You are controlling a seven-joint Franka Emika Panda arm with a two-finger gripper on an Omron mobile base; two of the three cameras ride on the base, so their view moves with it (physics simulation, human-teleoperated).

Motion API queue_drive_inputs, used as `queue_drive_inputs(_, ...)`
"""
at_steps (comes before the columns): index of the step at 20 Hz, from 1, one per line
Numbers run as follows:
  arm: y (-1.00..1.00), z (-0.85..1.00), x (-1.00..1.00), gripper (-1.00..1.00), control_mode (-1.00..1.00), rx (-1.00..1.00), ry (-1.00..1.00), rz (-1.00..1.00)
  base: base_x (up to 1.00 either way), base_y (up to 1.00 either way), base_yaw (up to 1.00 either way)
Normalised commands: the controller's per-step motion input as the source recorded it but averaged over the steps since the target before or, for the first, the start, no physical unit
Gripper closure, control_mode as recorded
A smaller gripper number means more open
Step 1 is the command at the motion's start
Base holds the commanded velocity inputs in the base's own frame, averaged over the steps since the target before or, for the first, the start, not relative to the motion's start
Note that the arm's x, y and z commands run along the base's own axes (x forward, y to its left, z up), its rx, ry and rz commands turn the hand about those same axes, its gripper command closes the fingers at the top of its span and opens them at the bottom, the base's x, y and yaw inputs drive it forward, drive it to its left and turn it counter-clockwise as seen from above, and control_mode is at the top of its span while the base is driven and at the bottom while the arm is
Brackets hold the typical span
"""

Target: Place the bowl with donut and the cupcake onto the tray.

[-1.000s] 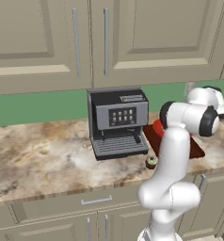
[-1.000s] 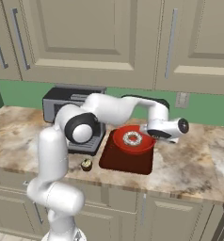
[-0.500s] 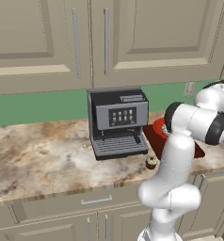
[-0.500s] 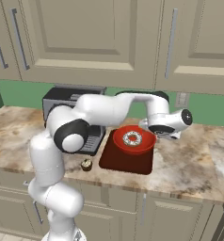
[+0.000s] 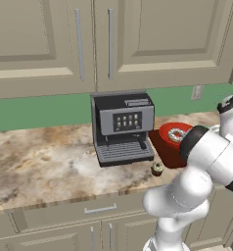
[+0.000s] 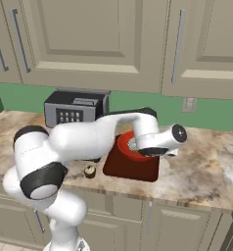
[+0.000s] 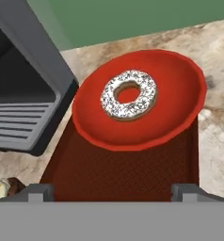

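From the left base view I see the bowl [image 5: 174,135] sitting on the tray [image 5: 163,147] just right of the coffee machine [image 5: 122,127], the donut [image 5: 176,134] inside it; compared with a second ago the arm's upper links have swung lower and nearer the camera, so more of the bowl shows past them. The cupcake [image 5: 157,169] stands on the counter [image 5: 45,164] in front of the machine, near the tray's front corner but not on it. In the right base view the hand has come lower and further in over the bowl [image 6: 129,145] — a second ago it sat higher, off the bowl's right side — and the tray [image 6: 133,165] lies flat with the cupcake [image 6: 90,171] off its left edge on the counter. In the hand view the gripper [image 7: 112,190] has its two tips spread wide at the bottom with nothing between them: it has let go, and the bowl [image 7: 180,94] rests at the far end of the tray [image 7: 123,174], the donut [image 7: 129,95] centred in it. I judge the first half done — what's left is the cupcake [image 7: 2,188], peeking in at the lower left corner beside the tray.
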Motion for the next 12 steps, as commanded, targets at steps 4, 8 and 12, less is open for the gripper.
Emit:
queue_drive_inputs(4, 0.41, 0.09, -0.89, -1.00, -1.00, -0.06, -0.23, 0.01, 0.00, 0.00, 0.00)
queue_drive_inputs(8, 0.65, 0.59, -0.83, -1.00, -1.00, -0.05, -0.06, 0.00, 0.00, 0.00, 0.00)
queue_drive_inputs(12, 0.76, 0.98, -0.59, -1.00, -1.00, -0.07, 0.08, 0.00, 0.00, 0.00, 0.00)
